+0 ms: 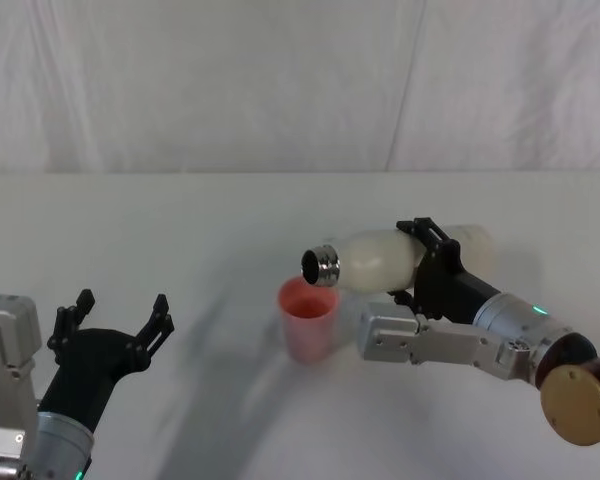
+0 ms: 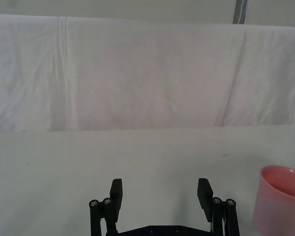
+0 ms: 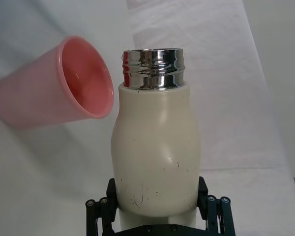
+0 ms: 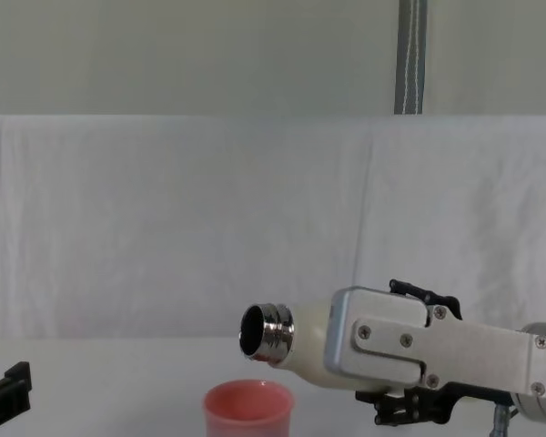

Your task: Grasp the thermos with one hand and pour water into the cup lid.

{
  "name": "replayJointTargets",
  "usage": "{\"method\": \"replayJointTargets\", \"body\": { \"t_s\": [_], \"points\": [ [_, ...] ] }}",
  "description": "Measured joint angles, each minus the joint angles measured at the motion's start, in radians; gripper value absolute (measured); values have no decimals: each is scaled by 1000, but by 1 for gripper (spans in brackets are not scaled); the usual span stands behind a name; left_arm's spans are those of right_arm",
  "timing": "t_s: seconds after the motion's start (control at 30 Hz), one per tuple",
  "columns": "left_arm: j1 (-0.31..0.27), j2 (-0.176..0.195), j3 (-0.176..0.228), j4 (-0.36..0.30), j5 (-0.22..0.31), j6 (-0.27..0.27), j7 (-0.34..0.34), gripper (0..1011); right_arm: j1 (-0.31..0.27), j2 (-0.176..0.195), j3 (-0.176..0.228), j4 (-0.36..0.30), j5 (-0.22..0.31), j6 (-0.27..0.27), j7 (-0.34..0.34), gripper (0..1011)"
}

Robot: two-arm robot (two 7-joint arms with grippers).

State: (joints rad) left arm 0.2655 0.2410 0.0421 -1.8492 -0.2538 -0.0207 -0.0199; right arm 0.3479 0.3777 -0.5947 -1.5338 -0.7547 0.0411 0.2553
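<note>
Head view: the right gripper has its fingers clenched round the body of the thermos, which lies almost level above the desk, its steel neck just over the rim of the cup lid. That tilt and that spot suit pouring: the mouth sits above the opening so water would fall inside. No stream can be seen. The left gripper hangs idle near the desk's near left edge, fingers released and spread, holding nothing, well apart from the lid. Count here: one thermos, one lid, two grippers.

Left wrist view: the left gripper's two fingers stand apart over bare desk. The lid stands upright off to one side, untouched, which fits a one-handed pour.

Right wrist view: the thermos sits gripped between the fingers, held low on its body, leaving the neck free. The lid lies just beside the neck, its open mouth facing it. I cannot tell whether it holds water.

Chest view: from the side the thermos tips slightly mouth-up, the neck just above the lid and not touching it. One lid, one thermos; I judge the pour in hand, not finished.
</note>
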Motion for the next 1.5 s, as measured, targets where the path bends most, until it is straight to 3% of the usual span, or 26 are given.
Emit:
{"method": "replayJointTargets", "body": {
  "t_s": [0.7, 1.5],
  "points": [
    [0, 0, 0, 0, 0, 0, 0, 1001, 31, -11, -11, 61, -54, 10, -34, 950],
    [0, 0, 0, 0, 0, 0, 0, 1001, 49, 13, -35, 61, -124, 7, -58, 950]
  ]
}}
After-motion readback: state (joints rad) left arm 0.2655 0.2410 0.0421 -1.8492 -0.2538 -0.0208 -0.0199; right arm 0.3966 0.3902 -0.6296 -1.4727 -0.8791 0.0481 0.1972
